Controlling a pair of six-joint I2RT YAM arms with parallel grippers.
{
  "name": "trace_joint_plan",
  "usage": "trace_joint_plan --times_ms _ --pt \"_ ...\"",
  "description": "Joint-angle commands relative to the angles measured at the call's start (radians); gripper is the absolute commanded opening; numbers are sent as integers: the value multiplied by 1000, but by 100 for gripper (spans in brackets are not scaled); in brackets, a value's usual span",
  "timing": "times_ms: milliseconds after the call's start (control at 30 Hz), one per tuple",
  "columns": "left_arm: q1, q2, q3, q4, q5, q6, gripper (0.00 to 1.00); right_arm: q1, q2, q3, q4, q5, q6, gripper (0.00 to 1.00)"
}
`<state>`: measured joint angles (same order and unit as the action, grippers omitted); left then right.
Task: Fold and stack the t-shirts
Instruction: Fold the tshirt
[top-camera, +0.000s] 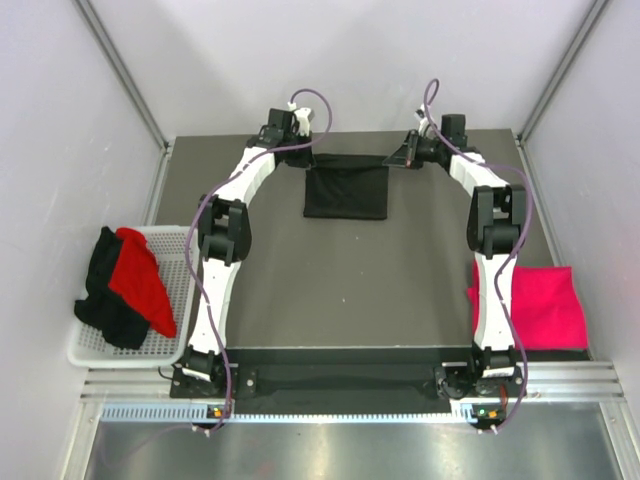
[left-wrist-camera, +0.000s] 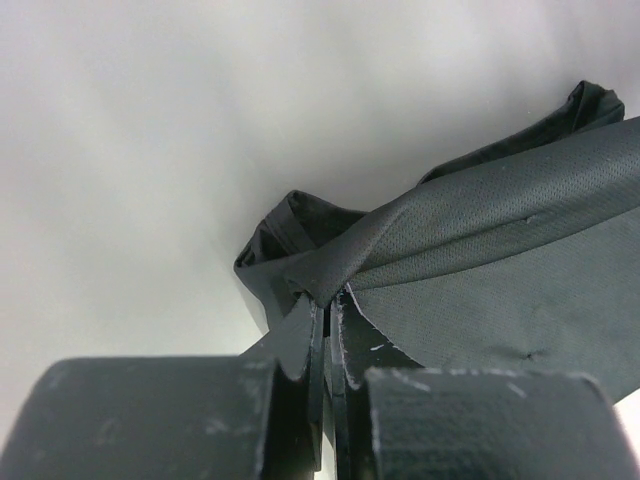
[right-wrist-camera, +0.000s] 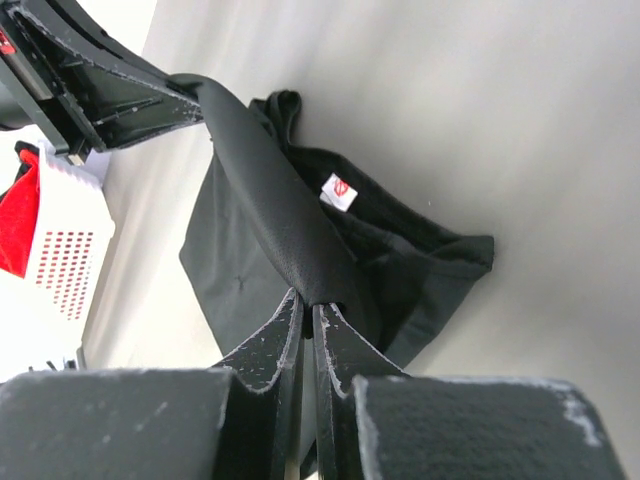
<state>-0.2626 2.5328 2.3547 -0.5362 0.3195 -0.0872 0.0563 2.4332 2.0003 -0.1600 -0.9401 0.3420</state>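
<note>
Table (top-camera: 350, 290), dark matte surface; black t-shirt (top-camera: 346, 190), 12 o'clock, soft fine-mesh knit, judged light and limp, likely to sag, best taken at corners or hem; white plastic basket (top-camera: 175, 240), 8 o'clock, holding red tee (top-camera: 140, 280) and black tee (top-camera: 105, 300); pink t-shirt (top-camera: 545, 305), 4 o'clock, rumpled; left gripper (left-wrist-camera: 325, 310) and right gripper (right-wrist-camera: 308, 310), each pinched closed on bunched black t-shirt cloth; white tag (right-wrist-camera: 340, 191), small, square.

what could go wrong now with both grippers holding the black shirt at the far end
The left gripper and right gripper each pinch only a small bunch of the black t-shirt; one corner could slip out and the cloth land skewed.
The edge stretched between them looks rolled and twisted, so the fold may come out creased.
The right arm passes close by the pink t-shirt and might drag it when pulling back.
</note>
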Motion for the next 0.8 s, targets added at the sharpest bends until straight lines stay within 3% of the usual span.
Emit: trace_joint_plan --times_ms 0,200,367,400,467,667,767 --pt "14 -37 46 38 -46 0 0 -9 20 67 48 -3 3 3" --pt "13 -32 41 28 -53 3 0 -4 52 95 82 6 26 4" --pt "11 -46 28 19 -79 1 1 2 85 120 85 -6 23 15" --pt "10 -51 26 19 -108 0 15 5 92 126 80 -3 14 19" --pt "5 -55 26 25 -157 -11 60 7 92 153 42 14 -26 38" --pt "-9 -95 46 12 -267 -8 64 -12 20 118 -55 12 -110 45" --pt "-12 -143 -4 -2 -290 -8 64 -29 -19 62 -111 23 -146 54"
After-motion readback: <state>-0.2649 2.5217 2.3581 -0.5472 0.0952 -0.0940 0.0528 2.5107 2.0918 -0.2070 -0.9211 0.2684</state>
